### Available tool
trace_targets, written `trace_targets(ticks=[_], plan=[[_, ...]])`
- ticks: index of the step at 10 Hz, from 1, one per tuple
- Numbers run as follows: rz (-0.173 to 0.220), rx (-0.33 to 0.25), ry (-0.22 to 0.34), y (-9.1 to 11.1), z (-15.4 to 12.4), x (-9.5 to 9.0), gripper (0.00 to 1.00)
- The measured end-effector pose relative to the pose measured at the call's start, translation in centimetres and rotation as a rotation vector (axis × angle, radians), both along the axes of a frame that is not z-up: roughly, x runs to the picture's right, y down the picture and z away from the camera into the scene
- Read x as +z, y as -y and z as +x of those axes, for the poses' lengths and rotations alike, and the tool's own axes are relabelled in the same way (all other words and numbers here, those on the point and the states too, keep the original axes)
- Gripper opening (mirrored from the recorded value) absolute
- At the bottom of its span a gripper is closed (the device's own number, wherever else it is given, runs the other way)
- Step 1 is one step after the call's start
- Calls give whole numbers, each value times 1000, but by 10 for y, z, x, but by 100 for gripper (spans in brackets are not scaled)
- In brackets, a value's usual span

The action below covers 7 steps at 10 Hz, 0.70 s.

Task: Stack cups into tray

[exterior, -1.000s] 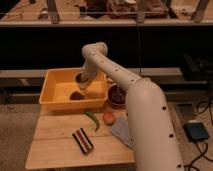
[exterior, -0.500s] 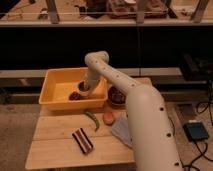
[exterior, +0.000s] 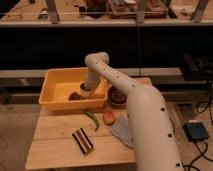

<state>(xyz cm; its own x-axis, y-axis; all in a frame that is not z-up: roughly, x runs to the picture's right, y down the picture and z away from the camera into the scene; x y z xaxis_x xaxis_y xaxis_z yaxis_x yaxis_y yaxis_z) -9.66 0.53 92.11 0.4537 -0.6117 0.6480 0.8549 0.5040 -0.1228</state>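
The yellow-orange tray (exterior: 57, 86) stands at the back left of the wooden table. My arm reaches over its right wall, and the gripper (exterior: 85, 89) is low inside the tray near the right side. A pale round shape at the gripper's tip looks like the cream-white cup (exterior: 85, 86); I cannot tell whether it is held. The low dark reddish-brown cup (exterior: 75, 95) sits on the tray floor just left of the gripper.
A dark red bowl (exterior: 117, 96) stands right of the tray. In front lie a green pepper (exterior: 92, 120), an orange piece (exterior: 108, 118), a grey cloth (exterior: 122, 131) and a striped dark packet (exterior: 82, 140). My arm covers the table's right side.
The gripper has moved down, from higher inside the tray to low inside it beside the reddish-brown cup.
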Motion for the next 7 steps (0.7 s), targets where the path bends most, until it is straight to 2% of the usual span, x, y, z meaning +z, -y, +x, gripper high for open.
trace_targets(ticks=[4, 7], plan=[[54, -23, -6, 26, 2, -27, 80], [101, -26, -8, 54, 0, -62, 80]])
